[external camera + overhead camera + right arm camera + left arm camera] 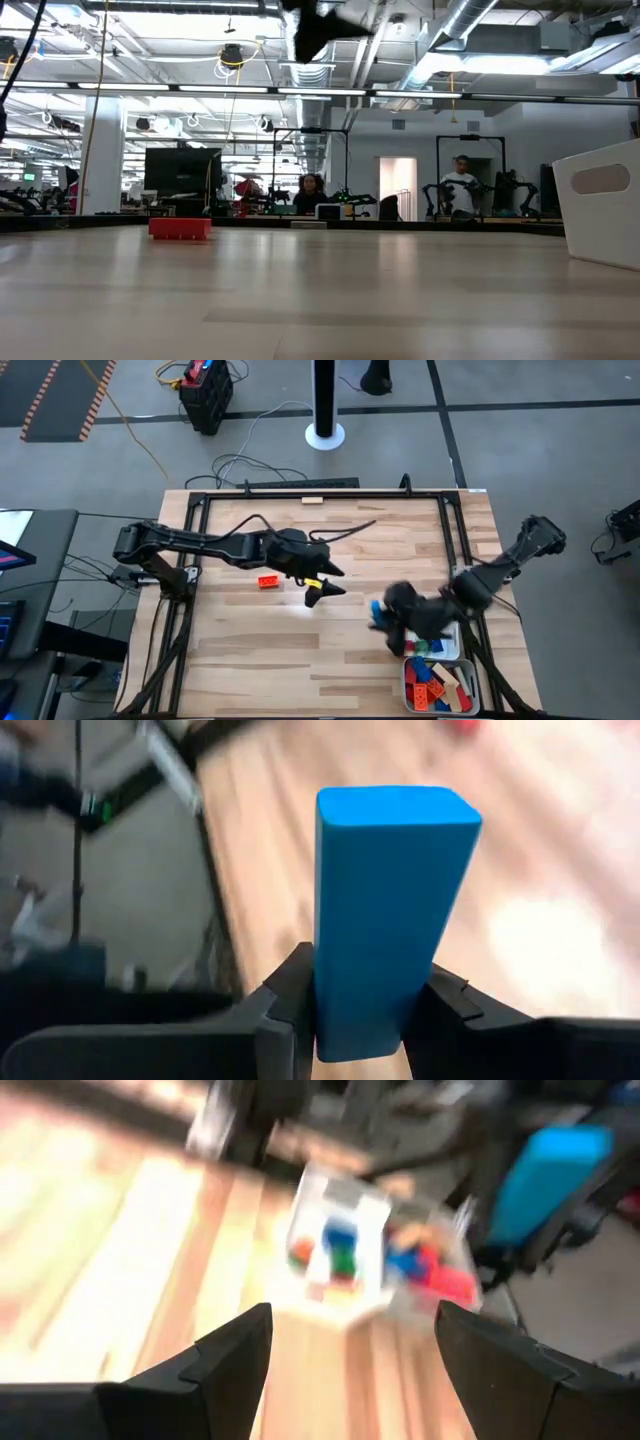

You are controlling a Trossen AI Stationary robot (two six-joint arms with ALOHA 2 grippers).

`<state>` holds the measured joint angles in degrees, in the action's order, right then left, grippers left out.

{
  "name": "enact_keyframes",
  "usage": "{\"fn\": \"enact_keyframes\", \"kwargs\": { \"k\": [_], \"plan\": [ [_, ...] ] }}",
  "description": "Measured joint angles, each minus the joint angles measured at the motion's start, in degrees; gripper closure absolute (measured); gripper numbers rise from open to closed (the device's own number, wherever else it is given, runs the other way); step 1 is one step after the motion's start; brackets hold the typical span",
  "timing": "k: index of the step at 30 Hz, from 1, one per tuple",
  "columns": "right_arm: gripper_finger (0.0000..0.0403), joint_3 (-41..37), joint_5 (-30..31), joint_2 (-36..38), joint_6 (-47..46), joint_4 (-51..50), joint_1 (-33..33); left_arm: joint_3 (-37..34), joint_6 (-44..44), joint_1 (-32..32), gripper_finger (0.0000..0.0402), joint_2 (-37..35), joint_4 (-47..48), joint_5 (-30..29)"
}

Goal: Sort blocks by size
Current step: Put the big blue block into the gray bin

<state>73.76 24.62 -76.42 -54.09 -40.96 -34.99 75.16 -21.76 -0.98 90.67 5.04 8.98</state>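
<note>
High view: left gripper [327, 582] hangs over mid-table with its fingers spread and nothing between them; a small red studded plastic brick [268, 582] lies alone on the wooden table [250, 660] just beside it, toward the left arm's base. Right gripper [392, 622] sits near the table's right edge, next to two white rectangular trays [438, 685] that hold mixed red, blue, orange and green bricks.

Right wrist view: the right gripper [363, 1010] is clamped on a long plain blue block [390, 910], gripped at one end so most of its length sticks out beyond the fingers. Judgement: held this way so it can be lowered into a tray.

Left wrist view: fingertips [235, 1355] stand wide apart, trays visible beyond. Judgement: sorting well advanced; the red brick is still unsorted.
</note>
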Motion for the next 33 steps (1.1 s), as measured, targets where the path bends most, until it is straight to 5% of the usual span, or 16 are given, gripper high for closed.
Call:
{"fn": "enact_keyframes", "kwargs": {
  "k": [8, 17, 26, 33],
  "plan": [
    [0.0273, 0.0, -1.99, -0.86, -25.19, -15.32, -19.08, -0.01, -1.48, 1.1, 0.0139, 0.0, 9.83, 0.74],
    [0.0273, -0.02, -7.22, -8.86, -55.17, -26.08, -35.61, 0.0, -5.08, 0.88, 0.0145, -0.07, 9.25, -8.62],
    [0.0273, -0.02, -20.73, -15.89, -56.67, -20.06, -37.61, 0.0, -8.03, 1.91, 0.0146, -0.08, 9.29, -9.95],
    [0.0273, -0.04, -21.85, -17.64, -53.56, -19.71, -36.71, 0.0, -9.38, 1.82, 0.0146, -0.09, 9.28, -9.89]
  ]
}}
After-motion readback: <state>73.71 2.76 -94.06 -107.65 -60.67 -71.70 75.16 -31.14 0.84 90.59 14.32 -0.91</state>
